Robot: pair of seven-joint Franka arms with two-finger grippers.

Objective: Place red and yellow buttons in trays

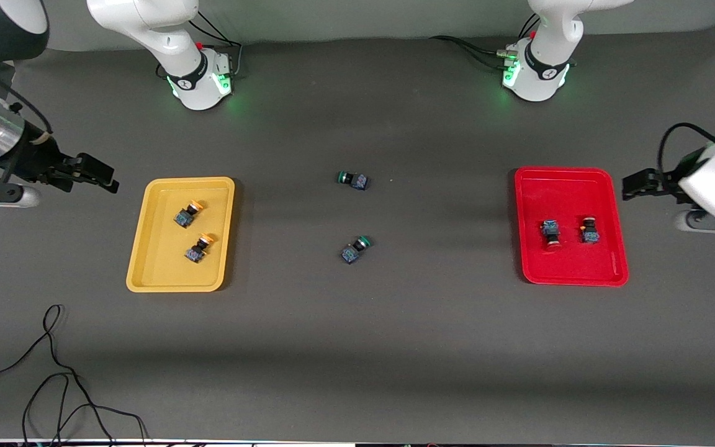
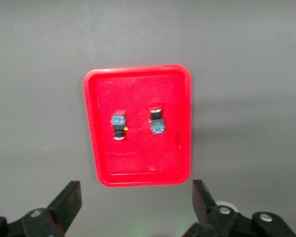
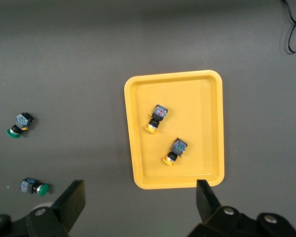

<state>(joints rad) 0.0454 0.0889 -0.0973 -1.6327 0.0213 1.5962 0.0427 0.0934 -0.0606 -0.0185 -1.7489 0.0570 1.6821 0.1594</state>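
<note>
You see both yellow buttons [image 1: 188, 214] lying in the yellow tray [image 1: 146, 273] and both red buttons [image 1: 550, 232] in the red tray [image 1: 581, 273]. Your right gripper [image 1: 106, 177] and left gripper [image 1: 634, 185] hang spread wide and empty at the table's ends. Two green buttons [image 1: 354, 180] lie between the trays.
</note>
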